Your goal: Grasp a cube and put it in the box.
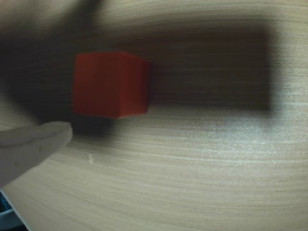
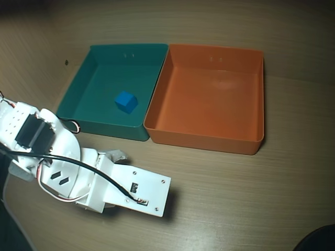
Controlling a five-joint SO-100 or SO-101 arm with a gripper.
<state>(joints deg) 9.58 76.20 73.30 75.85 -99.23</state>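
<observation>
The small orange cube (image 1: 110, 84) lies on the wooden table in the wrist view, in the shadow of the arm. One white fingertip (image 1: 41, 139) shows at the lower left, just below the cube and apart from it; the other finger is out of view. In the overhead view my gripper (image 2: 149, 201) hangs low over the table in front of the trays and hides the cube. The orange box (image 2: 204, 138) stands at the middle right, with nothing in it. The gripper looks open and holds nothing.
A teal-green tray (image 2: 99, 128) stands against the orange box's left side and holds a small blue cube (image 2: 126, 101). The white arm (image 2: 47, 151) with its black cable fills the lower left. Bare table lies to the right of the gripper.
</observation>
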